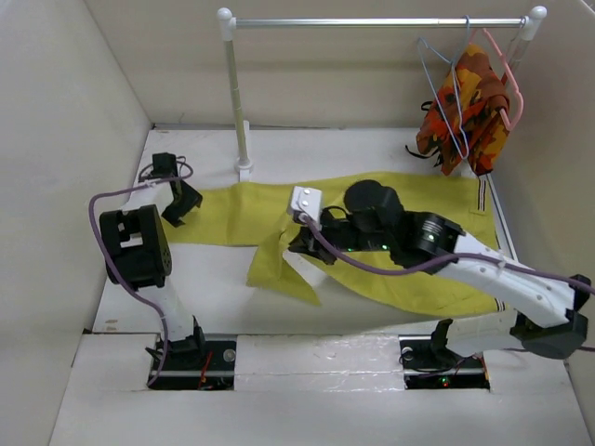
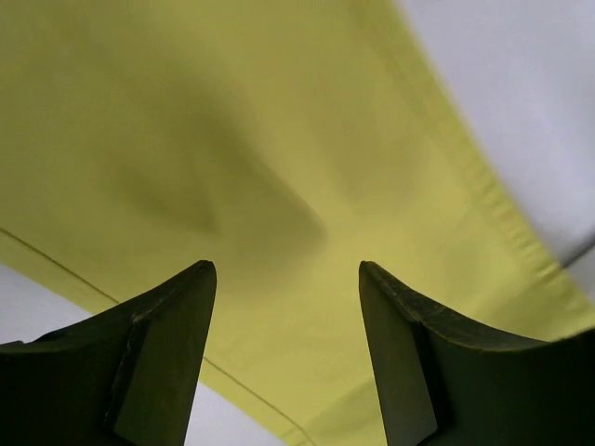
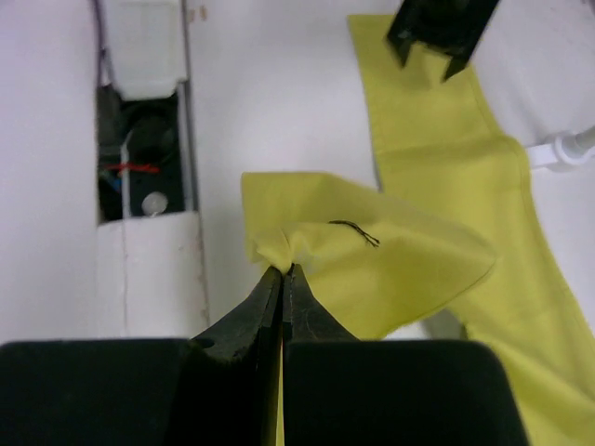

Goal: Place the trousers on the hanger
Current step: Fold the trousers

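the trousers [image 1: 242, 212] lie spread flat across the table [image 1: 232, 302], with one leg end folded over near the middle. the right arm stretches high from its base, leftward over the cloth. the right gripper [image 3: 284, 279] has its jaws pressed together, pinching a puckered fold of that leg end. the left arm rises from its base, bends at the elbow and reaches back. the left gripper [image 2: 288, 358] points down over the other leg end with its fingers [image 2: 158, 362] spread wide, holding nothing. the hanger [image 1: 429, 58] hangs on the rail [image 1: 372, 22] at the far right, beside a pink hanger [image 1: 509, 84] carrying a patterned garment [image 1: 469, 107].
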### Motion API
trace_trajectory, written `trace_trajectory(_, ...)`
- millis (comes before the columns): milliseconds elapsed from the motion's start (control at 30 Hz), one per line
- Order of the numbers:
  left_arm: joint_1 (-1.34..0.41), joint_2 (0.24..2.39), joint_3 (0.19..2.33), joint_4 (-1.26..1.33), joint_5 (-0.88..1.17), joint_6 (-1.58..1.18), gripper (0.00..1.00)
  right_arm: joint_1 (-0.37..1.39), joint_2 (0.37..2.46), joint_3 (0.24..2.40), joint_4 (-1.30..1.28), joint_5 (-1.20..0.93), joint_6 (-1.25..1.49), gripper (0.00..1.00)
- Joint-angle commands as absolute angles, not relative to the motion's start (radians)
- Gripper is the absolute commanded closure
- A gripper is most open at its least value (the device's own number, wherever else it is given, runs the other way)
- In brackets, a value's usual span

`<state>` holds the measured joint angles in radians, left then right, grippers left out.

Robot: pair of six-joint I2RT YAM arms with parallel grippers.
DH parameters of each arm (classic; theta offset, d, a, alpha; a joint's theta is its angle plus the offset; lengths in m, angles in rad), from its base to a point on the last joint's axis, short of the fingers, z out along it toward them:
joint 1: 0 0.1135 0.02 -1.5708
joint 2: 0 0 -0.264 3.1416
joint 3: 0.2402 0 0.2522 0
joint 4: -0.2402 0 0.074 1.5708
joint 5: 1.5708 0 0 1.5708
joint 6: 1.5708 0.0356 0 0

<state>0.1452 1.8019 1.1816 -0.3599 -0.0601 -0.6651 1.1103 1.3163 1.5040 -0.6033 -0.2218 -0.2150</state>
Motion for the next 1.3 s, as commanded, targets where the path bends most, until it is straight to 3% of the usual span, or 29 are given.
trace_trajectory(0,0.137,1.755,1.377,-0.448,-0.112,-0.614,0.41,1.143,1.157,1.367,-0.548,-0.295,-0.227,1.00)
trace_trajectory(200,0.072,1.562,1.395,-0.476,-0.135,-0.568,0.40,1.181,1.140,0.891,-0.611,-0.411,-0.179,1.00)
trace_trajectory(367,-0.063,1.375,1.278,-0.518,-0.195,-0.453,0.42,1.209,1.178,0.841,-0.679,-0.336,-0.173,0.98)
trace_trajectory(433,-0.164,1.350,1.250,-0.560,-0.306,-0.430,0.43,1.209,1.207,0.898,-0.768,-0.282,-0.204,0.82)
trace_trajectory(467,-0.185,1.344,1.247,-0.586,-0.330,-0.430,0.44,1.209,1.221,0.926,-0.802,-0.272,-0.219,0.66)
trace_trajectory(567,-0.196,1.309,1.220,-0.612,-0.258,-0.416,0.49,1.209,1.244,1.064,-0.883,-0.259,-0.264,0.47)
trace_trajectory(733,-0.196,1.241,1.076,-0.701,-0.016,-0.351,0.55,1.200,1.246,1.253,-0.954,-0.245,-0.291,0.42)
trace_trajectory(767,-0.196,1.221,1.045,-0.716,-0.006,-0.347,0.57,1.200,1.243,1.293,-0.963,-0.245,-0.291,0.50)
trace_trajectory(800,-0.196,1.185,0.961,-0.719,0.085,-0.345,0.59,1.200,1.232,1.319,-0.957,-0.233,-0.291,0.72)
trace_trajectory(833,-0.196,1.168,0.960,-0.719,0.103,-0.345,0.59,1.189,1.232,1.319,-0.939,-0.233,-0.288,0.72)
trace_trajectory(867,-0.196,1.155,0.942,-0.735,0.109,-0.345,0.62,1.189,1.221,1.319,-0.898,-0.235,-0.279,1.00)
trace_trajectory(967,-0.196,1.111,0.943,-0.742,0.011,-0.357,0.72,1.177,1.291,1.298,-0.723,-0.311,-0.276,1.00)
trace_trajectory(1000,-0.178,1.111,1.016,-0.756,0.011,-0.365,0.81,1.177,1.325,1.260,-0.659,-0.365,-0.276,1.00)
trace_trajectory(1033,-0.195,1.089,1.055,-0.753,-0.085,-0.377,0.84,1.177,1.360,1.237,-0.497,-0.380,-0.246,0.96)
trace_trajectory(1067,-0.195,1.074,1.095,-0.732,-0.116,-0.396,0.89,1.177,1.403,1.229,-0.427,-0.393,-0.238,0.77)
trace_trajectory(1167,-0.195,1.075,1.276,-0.732,-0.149,-0.422,0.95,1.186,1.606,1.285,-0.284,-0.373,-0.233,0.54)
trace_trajectory(1267,-0.195,1.088,1.400,-0.704,-0.135,-0.429,0.87,1.195,1.807,1.387,-0.236,-0.341,-0.244,0.46)
